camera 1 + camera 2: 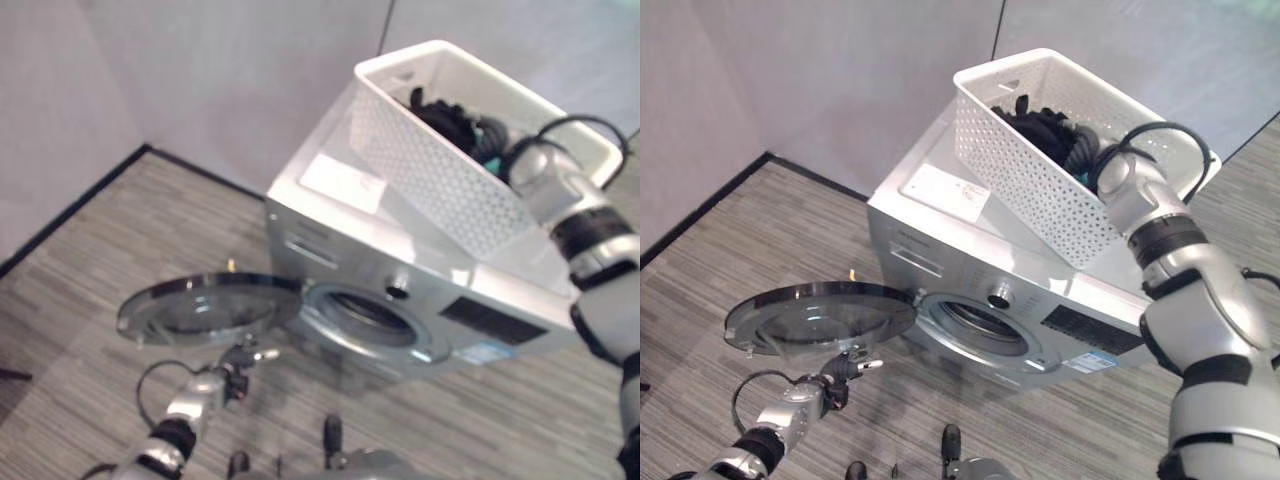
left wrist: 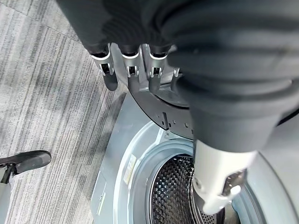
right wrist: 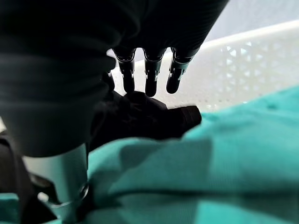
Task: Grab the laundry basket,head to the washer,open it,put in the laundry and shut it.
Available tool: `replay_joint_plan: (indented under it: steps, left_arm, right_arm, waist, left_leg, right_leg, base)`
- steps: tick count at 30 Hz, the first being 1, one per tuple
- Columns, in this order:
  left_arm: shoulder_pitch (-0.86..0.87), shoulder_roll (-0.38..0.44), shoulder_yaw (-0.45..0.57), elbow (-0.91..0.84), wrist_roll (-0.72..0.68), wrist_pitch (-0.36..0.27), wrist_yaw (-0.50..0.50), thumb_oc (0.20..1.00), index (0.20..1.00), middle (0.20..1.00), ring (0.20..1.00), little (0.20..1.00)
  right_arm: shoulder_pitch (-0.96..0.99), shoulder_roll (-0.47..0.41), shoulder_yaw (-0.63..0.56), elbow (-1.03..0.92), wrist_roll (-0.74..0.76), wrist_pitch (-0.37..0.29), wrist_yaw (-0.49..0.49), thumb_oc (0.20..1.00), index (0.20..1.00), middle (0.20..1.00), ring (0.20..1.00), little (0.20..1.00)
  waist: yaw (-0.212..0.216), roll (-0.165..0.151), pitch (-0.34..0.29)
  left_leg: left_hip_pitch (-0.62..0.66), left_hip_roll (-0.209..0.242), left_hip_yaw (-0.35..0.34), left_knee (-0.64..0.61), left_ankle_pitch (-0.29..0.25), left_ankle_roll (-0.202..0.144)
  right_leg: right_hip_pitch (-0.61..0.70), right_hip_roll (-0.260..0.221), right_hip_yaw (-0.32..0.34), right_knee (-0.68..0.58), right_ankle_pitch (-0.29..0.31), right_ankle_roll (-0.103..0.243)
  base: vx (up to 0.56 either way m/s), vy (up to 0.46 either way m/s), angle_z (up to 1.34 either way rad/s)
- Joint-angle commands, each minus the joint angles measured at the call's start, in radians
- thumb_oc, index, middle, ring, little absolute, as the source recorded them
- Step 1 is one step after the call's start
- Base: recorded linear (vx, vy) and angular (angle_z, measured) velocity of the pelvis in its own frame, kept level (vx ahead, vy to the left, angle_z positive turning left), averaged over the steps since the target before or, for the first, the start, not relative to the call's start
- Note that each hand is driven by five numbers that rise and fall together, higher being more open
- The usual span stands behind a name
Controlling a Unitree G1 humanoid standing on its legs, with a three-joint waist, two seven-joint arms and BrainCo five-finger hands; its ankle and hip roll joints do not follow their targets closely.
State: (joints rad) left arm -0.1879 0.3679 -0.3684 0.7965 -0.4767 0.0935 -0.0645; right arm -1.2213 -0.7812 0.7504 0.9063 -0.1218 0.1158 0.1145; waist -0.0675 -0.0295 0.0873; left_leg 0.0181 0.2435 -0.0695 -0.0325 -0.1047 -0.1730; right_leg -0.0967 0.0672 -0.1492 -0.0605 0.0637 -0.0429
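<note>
Laundry, teal and black, lies in the white basket atop the washer. Right hand hovers inside, fingers straight and apart; it should close firmly on cloth. Left hand, fingers relaxed, is at the open door.

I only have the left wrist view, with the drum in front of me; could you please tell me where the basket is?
Observer: The basket stands on top of the washer.
Operator: Thank you. Where is the right hand?
Observer: The right hand is inside the basket, fingers straight just above a dark cloth.
Operator: Is anything else in there?
Observer: Yes, a teal cloth lies beside the dark one.
</note>
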Motion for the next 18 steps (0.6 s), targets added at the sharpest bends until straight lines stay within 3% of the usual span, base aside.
replay_joint_plan:
  steps: [1,10,18]
  left_arm:
    - [-0.051,0.02,-0.033,0.001,-0.025,-0.043,0.005,1.0,1.0,1.0,1.0,1.0]
    - [-0.051,0.039,-0.042,-0.027,-0.04,-0.055,0.009,1.0,1.0,1.0,1.0,1.0]
    - [-0.053,0.035,-0.044,-0.017,-0.032,-0.042,0.006,1.0,1.0,1.0,1.0,1.0]
  right_arm:
    - [-0.133,0.031,0.014,0.083,-0.041,-0.03,-0.017,1.0,1.0,1.0,1.0,1.0]
    - [-0.154,0.1,0.035,0.204,-0.061,-0.022,-0.018,1.0,1.0,1.0,1.0,1.0]
    - [-0.194,0.083,0.081,0.309,-0.136,0.006,0.016,1.0,1.0,1.0,1.0,1.0]
  waist:
    - [0.047,0.031,0.001]
    - [0.063,0.042,0.02]
    - [0.06,0.036,0.025]
  left_leg:
    - [0.04,0.109,0.037,0.015,0.288,0.046]
    - [-0.002,0.111,0.027,0.015,0.312,0.043]
    - [-0.01,0.112,0.024,0.022,0.313,0.042]
  right_leg:
    - [-0.103,-0.011,0.008,0.263,-0.172,0.066]
    - [-0.142,-0.016,0.002,0.269,-0.169,0.066]
    - [-0.138,-0.016,0.004,0.267,-0.167,0.062]
  base:
    - [0.0,0.0,0.0]
    - [-0.03,-0.004,0.01]
    - [0.0,-0.006,0.05]
